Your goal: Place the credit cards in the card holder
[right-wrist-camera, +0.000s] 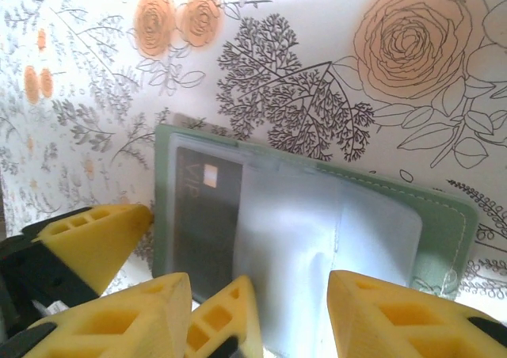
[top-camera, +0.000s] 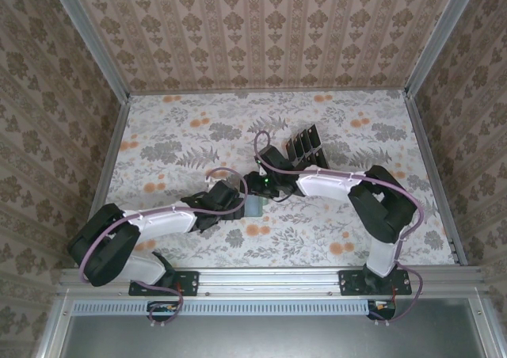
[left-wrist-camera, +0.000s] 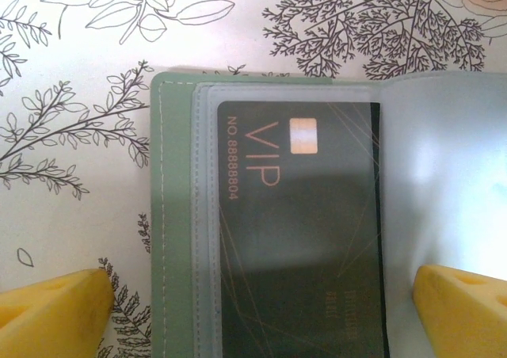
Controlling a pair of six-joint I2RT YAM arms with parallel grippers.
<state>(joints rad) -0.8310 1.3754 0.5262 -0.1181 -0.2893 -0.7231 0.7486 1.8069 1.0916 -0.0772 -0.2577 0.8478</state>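
Note:
The card holder (top-camera: 254, 208) lies open on the flowered table, grey-green (left-wrist-camera: 170, 215) outside with clear sleeves inside (right-wrist-camera: 444, 215). One black credit card marked VIP (left-wrist-camera: 301, 239) sits in its left sleeve (right-wrist-camera: 202, 215). My left gripper (left-wrist-camera: 253, 318) is open wide, one yellow finger (left-wrist-camera: 47, 314) left of the holder and the other (left-wrist-camera: 463, 310) on the clear sleeve right of the card. My right gripper (right-wrist-camera: 277, 326) hangs open just over the middle sleeves, holding nothing. Both grippers meet over the holder: left (top-camera: 242, 203), right (top-camera: 257, 193).
A black slotted stand (top-camera: 305, 146) with several dark upright pieces is on the table behind the right arm. Patterned walls close in the table on three sides. A left-gripper finger (right-wrist-camera: 95, 239) sits close beside my right gripper's own fingers.

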